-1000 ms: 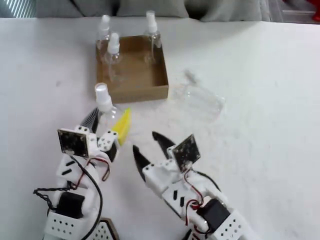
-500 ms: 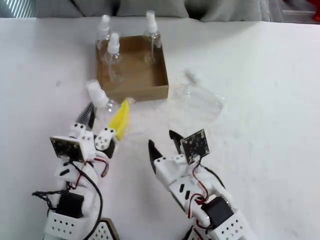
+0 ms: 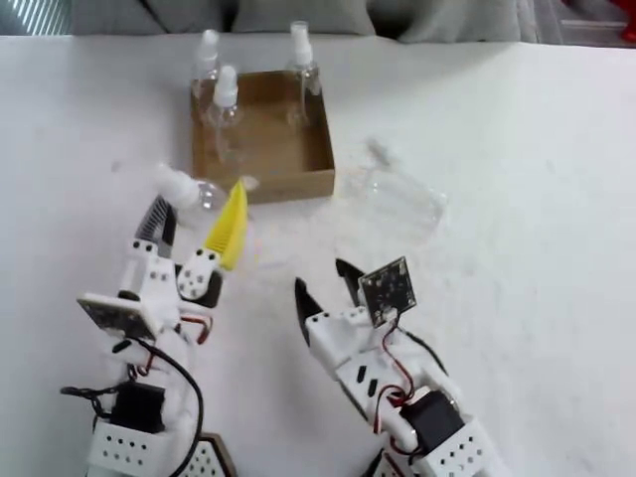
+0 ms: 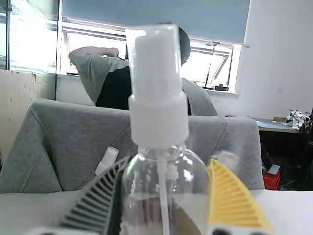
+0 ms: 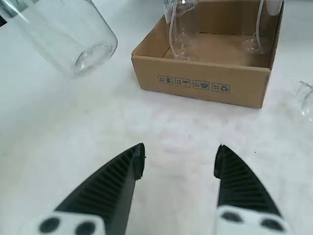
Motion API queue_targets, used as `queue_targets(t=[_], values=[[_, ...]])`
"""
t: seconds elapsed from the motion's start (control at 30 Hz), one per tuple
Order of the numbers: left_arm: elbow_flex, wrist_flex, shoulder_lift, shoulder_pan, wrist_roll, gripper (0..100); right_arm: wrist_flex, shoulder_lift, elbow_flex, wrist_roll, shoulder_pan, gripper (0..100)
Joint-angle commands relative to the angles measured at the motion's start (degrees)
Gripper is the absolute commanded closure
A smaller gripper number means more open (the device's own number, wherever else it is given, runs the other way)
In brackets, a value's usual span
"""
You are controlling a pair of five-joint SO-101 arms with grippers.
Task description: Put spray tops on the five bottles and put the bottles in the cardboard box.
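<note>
Your left pincer (image 3: pixel 199 199) is clamped on a capped bottle (image 4: pixel 164 178), grey finger on one side and yellow on the other, at the widest part of the body just under the shoulder. My read is that's the right spot: round wall, ribbed pads, least chance of it spinning out. The bottle is tilted, spray top (image 4: pixel 157 88) leaning back toward you. It sits just short of the cardboard box (image 3: pixel 288 185), at the near left corner, and looks ready to go over the wall.

Your right pincer (image 3: pixel 323 288) is spread open, holding nothing, low over the counter (image 3: pixel 517 129) and facing the box front. Likely parked for the last bottle.

- In the box: capped bottles (image 3: pixel 227 104) stand upright. Two are clearly inside. I can't tell whether the one at the far left corner is inside or just behind.
- The uncapped bottle (image 3: pixel 402 204) lies on its side on the counter, right of the box and apart from it. A small pale piece (image 3: pixel 378 151) just beyond it could be its top, too vague to call.

Materials:
- Bottles: clear thin plastic, rounded shoulders, glossy, thin dip tube inside. Expect them to be slippery and squashy.
- Tops: white hard plastic, stepped cylinder.
- Box: shallow brown matte cardboard, open top, low walls.
- Counter: white, faintly textured.
</note>
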State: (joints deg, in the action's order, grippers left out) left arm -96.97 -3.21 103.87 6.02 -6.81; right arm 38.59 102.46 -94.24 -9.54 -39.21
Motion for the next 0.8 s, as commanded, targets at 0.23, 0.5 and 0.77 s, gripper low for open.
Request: queue_targets(t=[0.23, 0.5, 0.77], values=[[16.62, 1.76, -10.77, -0.31, 0.44, 88, 0.48, 0.66, 0.44, 0.09, 4.26, 78.9], [32.09, 7.21, -35.38, -0.57, 0.09, 88, 0.13, 0.66, -0.44, 0.44, 4.53, 78.9], [32.79, 20.31, -52.18, -1.01, 0.44, 88, 0.04, 0.66, -0.79, 0.44, 4.53, 78.8]])
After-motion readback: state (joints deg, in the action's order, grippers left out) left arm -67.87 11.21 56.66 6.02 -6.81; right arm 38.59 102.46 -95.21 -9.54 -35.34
